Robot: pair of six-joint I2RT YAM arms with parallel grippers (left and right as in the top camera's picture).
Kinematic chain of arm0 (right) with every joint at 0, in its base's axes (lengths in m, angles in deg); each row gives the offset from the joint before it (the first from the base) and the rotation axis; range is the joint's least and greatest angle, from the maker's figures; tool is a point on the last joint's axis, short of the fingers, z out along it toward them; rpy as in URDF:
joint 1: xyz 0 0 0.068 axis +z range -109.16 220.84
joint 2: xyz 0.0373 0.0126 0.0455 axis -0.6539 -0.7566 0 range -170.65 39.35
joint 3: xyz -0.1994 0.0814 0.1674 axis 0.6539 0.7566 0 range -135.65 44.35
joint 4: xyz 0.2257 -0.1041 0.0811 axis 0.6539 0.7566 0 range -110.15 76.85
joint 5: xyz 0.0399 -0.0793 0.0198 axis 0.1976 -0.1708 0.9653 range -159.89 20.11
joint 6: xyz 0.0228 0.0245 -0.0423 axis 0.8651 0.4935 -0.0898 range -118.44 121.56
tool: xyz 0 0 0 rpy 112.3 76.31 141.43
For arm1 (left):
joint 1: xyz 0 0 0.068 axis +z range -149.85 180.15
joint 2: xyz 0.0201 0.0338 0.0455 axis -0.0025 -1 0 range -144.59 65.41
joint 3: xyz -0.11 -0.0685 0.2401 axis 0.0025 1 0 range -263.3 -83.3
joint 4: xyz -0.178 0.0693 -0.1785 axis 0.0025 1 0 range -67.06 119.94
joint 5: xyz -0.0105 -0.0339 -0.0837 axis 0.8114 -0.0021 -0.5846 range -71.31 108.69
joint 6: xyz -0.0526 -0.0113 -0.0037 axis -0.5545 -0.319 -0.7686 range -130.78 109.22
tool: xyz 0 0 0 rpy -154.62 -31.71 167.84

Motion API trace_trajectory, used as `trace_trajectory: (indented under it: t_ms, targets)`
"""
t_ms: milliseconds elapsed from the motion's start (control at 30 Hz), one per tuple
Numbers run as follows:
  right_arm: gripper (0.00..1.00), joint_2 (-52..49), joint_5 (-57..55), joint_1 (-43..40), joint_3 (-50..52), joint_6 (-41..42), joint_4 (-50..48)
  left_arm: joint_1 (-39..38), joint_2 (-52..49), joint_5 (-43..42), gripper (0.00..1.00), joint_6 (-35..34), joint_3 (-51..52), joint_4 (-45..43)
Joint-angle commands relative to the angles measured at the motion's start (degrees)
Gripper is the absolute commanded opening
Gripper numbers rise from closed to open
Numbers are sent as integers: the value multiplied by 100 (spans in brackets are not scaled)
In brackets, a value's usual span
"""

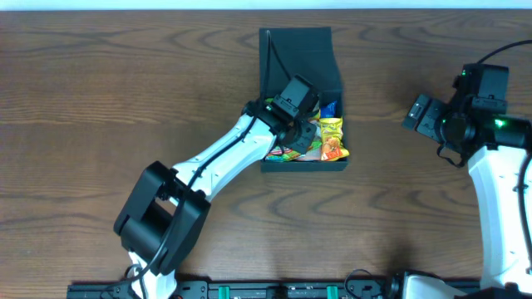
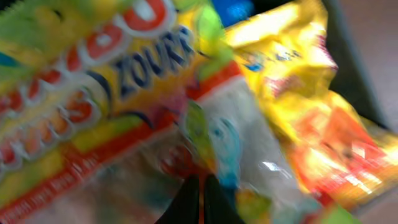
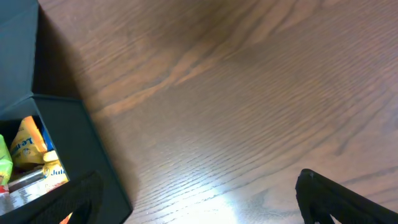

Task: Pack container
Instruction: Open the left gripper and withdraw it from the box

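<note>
Step in hand: filling. The left gripper point(image 1: 301, 101) is down inside the box point(image 1: 302, 50), among packets already lying there, so this reads as placing or settling one more packet, not closing up.

Box: sits directly under the left gripper, flap lid point(image 1: 298, 56) standing open on its far side; well apart from the right gripper point(image 1: 422, 115), off to that gripper's left.

Left gripper state: in the left wrist view two dark fingertips point(image 2: 186, 205) show at the bottom edge with only a thin slit between them, pressed nearly together. Whether they pinch a packet edge cannot be told; the view is blurred.

Under the left gripper: a Zourr packet point(image 2: 93, 81) fills most of the wrist view, a yellow packet point(image 2: 298, 112) lies just to its right, and a clear wrapper point(image 2: 242, 143) sits between them, close to the fingertips.

Right gripper state: hangs over bare table point(image 3: 236, 93), fingers point(image 3: 329, 193) spread wide at the two lower corners of its view, holding nothing.

Next move calls for: if a packet is held, let it go low inside the walls, then lift the left gripper straight up without snagging a wrapper or the lid. No loose packets show on the table, so the lid may be next.

Risk: packets riding high could stop the lid from seating.
</note>
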State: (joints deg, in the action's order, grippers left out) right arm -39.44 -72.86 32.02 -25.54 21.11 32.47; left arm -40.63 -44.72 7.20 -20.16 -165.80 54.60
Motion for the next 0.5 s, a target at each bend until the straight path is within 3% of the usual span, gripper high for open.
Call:
trace_trajectory:
  t_ms: [0,167,467]
  targets:
    - [99,-9,0,-31,28,57,2,-105,343,-675,6,-282,72,90]
    - [99,-9,0,-31,28,57,0,-122,343,-1523,6,-522,76,114]
    - [99,-9,0,-31,28,57,0,142,339,-1709,6,-610,428,125]
